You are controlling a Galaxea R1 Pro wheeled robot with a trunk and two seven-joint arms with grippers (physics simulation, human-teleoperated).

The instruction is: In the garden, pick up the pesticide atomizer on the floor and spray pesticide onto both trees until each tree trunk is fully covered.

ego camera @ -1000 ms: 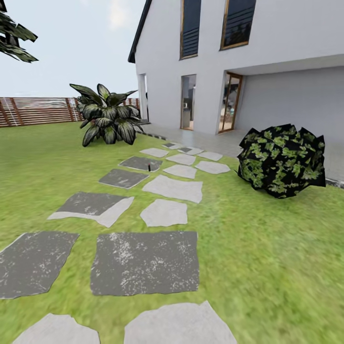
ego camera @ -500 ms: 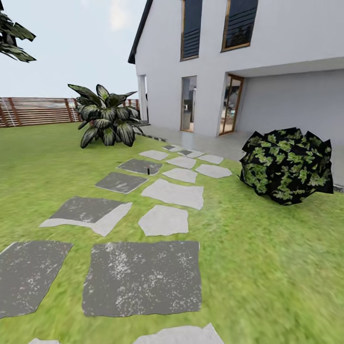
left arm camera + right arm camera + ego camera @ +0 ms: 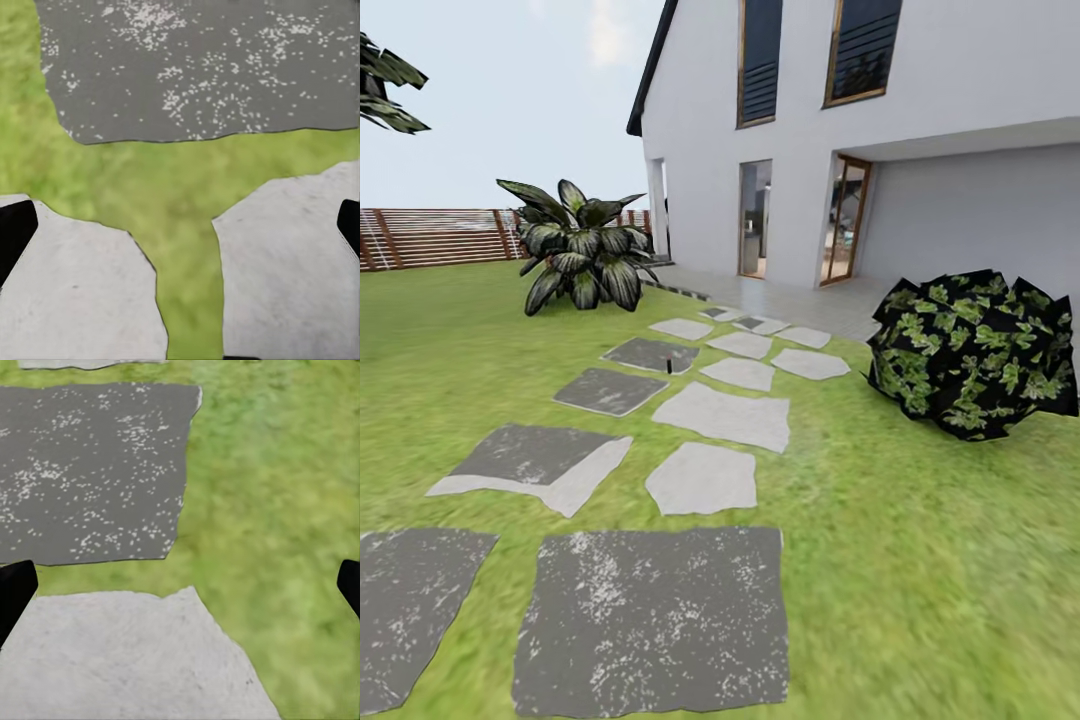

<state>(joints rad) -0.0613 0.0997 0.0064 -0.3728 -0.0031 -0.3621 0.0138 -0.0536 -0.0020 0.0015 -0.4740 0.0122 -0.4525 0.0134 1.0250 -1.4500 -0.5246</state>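
Garden path in view, atomizer too small to confirm

Garden lawn (image 3: 920, 560) is stretching toward a white house (image 3: 960, 150); stepping stones (image 3: 720, 415) are running across it; a tiny dark object (image 3: 670, 367) is standing on a far slab, too small to identify. Left gripper (image 3: 180, 225) is hanging wide open over pale slabs, holding nothing; right gripper (image 3: 180, 585) is likewise spread, empty; a round bush (image 3: 970, 355) is sitting right of the stones.

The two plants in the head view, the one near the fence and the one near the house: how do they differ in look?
The broad-leaved plant has long pointed leaves that fan up and outward; the round bush is a compact mound of small leaves. The plant's leaves are dark with pale streaks, the bush's are black mixed with bright green. The plant stands left of the stepping stones, the bush right. Both sit on the lawn.
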